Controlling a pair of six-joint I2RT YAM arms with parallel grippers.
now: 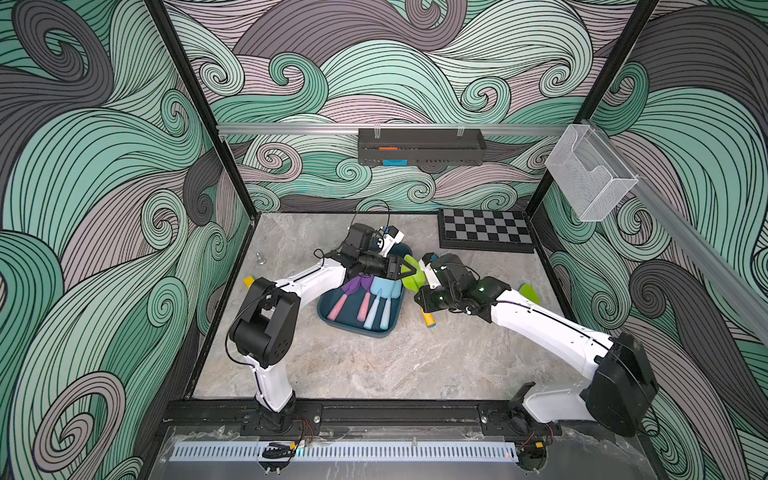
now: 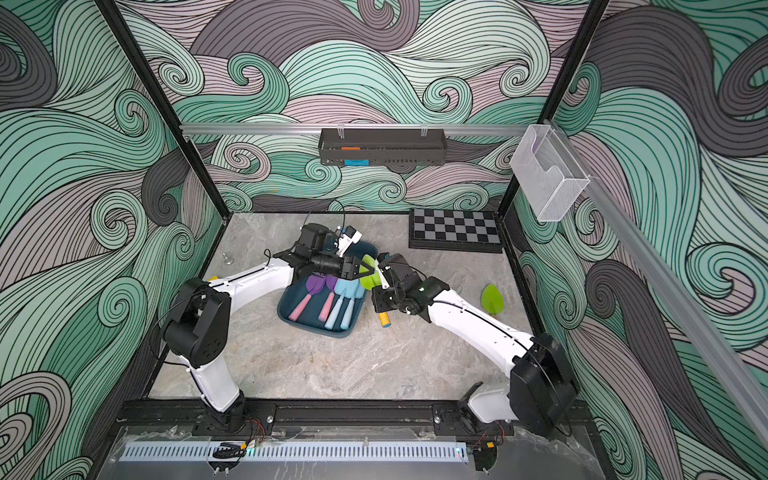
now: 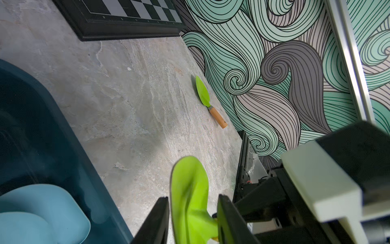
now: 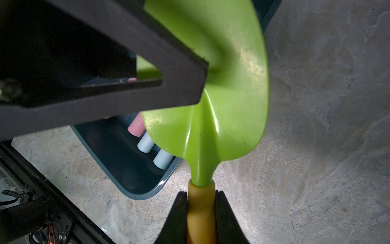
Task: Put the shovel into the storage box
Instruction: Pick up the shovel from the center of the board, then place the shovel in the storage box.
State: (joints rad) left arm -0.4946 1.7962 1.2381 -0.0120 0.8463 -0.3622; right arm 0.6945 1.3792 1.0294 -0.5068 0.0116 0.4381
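Note:
A green shovel with a yellow handle hangs just right of the teal storage box, clear of the floor. My right gripper is shut on the handle. My left gripper reaches across the box from the left. Its fingers stand on either side of the green blade, and a thin strip of floor shows beside the blade, so it is open. Both top views show blade and left gripper meeting at the box's right rim. Purple and light blue shovels lie in the box.
Another green shovel with an orange handle lies by the right wall. A chessboard sits at the back right. A black tray and a wire basket hang on the walls. A small metal piece stands near the left wall.

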